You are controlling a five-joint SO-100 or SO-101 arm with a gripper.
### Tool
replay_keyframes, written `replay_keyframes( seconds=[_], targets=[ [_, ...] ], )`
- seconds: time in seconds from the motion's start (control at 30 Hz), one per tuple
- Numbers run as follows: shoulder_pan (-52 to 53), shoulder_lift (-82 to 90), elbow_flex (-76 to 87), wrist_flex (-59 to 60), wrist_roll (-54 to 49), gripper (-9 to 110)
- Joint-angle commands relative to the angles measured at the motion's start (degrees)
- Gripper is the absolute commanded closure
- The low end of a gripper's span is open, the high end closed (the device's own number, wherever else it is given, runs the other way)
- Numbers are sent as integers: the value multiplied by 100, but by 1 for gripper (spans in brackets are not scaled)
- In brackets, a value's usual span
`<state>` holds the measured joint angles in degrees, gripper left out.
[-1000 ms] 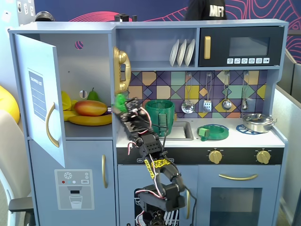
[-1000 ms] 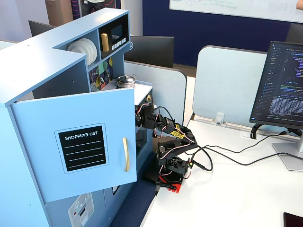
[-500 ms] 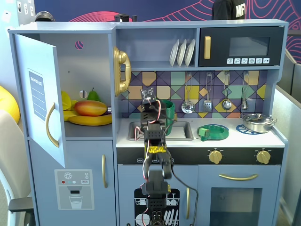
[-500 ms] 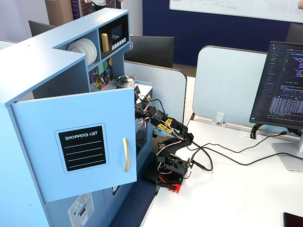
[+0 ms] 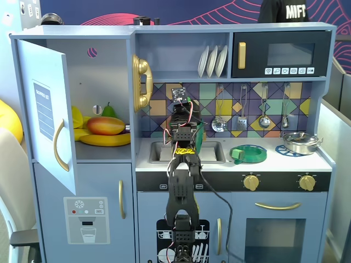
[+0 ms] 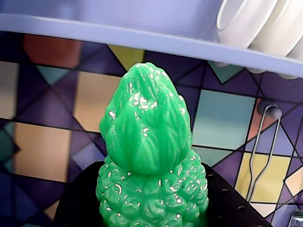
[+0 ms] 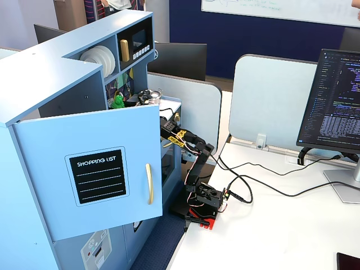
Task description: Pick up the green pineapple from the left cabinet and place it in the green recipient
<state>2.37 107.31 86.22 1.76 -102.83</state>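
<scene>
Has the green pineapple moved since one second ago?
Yes. In a fixed view the pineapple, held by the gripper, went from beside the gold phone rightward and up, toward the plates.

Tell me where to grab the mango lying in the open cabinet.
Probably across the middle of the mango, reaching in through the open front of the left cabinet from slightly above. In a fixed view it lies on its side, long axis left to right, on the banana, so the short width suits the pincer and its top is free.
</scene>
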Motion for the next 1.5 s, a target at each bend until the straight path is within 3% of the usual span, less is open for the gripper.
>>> replay_keyframes(
  seconds=[0.0,0.2,0.33,0.47,0.83,1.03,1.47],
  targets=[
    [149,-519,-879,-334,-97,102],
    [237,-1020,-1274,-237,-211,100],
    [229,-1134,-1389,-264,193,76],
    [158,-1160,-1468,-272,466,68],
    [0,-703,-1274,62,545,67],
    [-141,888,-105,633,765,67],
    [-668,6337,4992,2681,940,67]
  ],
)
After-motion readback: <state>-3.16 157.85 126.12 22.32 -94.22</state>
